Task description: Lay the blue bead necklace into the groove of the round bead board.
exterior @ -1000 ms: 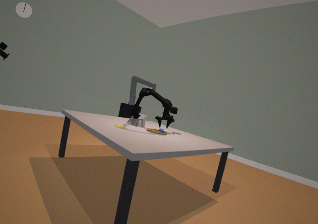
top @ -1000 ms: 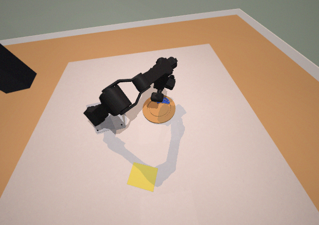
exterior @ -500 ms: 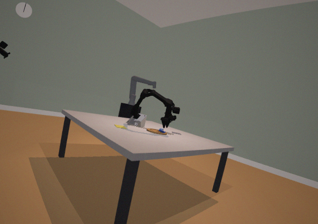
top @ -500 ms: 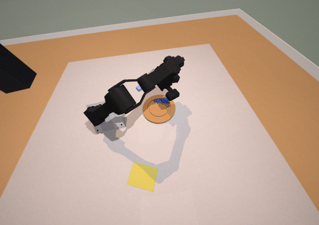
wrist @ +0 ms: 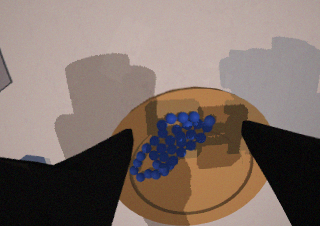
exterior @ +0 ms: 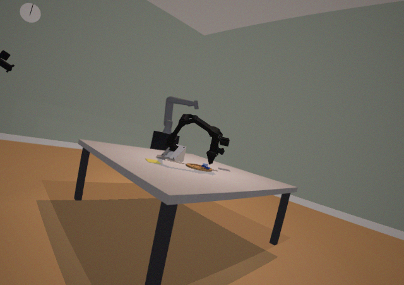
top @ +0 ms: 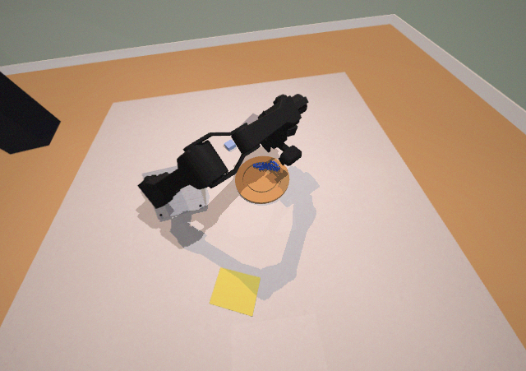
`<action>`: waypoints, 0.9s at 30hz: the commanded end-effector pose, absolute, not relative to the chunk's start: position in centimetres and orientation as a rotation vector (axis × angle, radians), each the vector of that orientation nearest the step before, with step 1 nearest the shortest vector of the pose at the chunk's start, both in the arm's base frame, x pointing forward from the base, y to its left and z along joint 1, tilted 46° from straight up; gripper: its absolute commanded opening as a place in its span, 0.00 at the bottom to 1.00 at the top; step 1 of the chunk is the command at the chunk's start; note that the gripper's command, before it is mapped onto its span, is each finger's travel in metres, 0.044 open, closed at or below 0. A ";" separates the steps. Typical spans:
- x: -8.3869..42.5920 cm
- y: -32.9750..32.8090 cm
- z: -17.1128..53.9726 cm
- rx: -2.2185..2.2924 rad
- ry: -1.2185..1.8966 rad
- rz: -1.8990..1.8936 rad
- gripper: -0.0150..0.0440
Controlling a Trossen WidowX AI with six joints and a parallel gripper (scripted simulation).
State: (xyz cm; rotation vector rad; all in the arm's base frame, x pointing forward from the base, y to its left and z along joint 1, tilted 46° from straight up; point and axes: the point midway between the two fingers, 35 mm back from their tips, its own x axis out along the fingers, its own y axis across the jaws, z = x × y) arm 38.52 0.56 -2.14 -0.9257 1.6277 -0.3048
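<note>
The blue bead necklace [top: 266,165] [exterior: 205,166] [wrist: 172,143] lies bunched in a slanting heap on the round bead board [top: 255,195] [exterior: 193,166] [wrist: 220,196]. In the wrist view its beads cover the upper left part of the ring groove and some of the middle. The rest of the groove that shows has no beads in it. My gripper [exterior: 210,163] [wrist: 188,132] is open and empty, pointing down over the board. In the wrist view one finger is left of the heap and the other is to its right. In the top view the fingertips are hard to make out.
A small light blue block [top: 229,145] [wrist: 34,159] lies on the table beside the board. A yellow square [top: 234,292] [exterior: 152,160] lies farther off. A flat grey piece [exterior: 224,169] [wrist: 4,71] lies beyond the board. The arm's base plate [top: 193,201] is left of the board in the top view.
</note>
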 end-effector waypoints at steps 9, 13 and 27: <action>38.5 -0.1 -2.7 -0.928 1.633 -0.305 0.90; 38.4 -0.6 -3.2 -0.930 1.635 -0.305 0.90; 38.2 -2.1 -4.6 -0.937 1.642 -0.306 0.90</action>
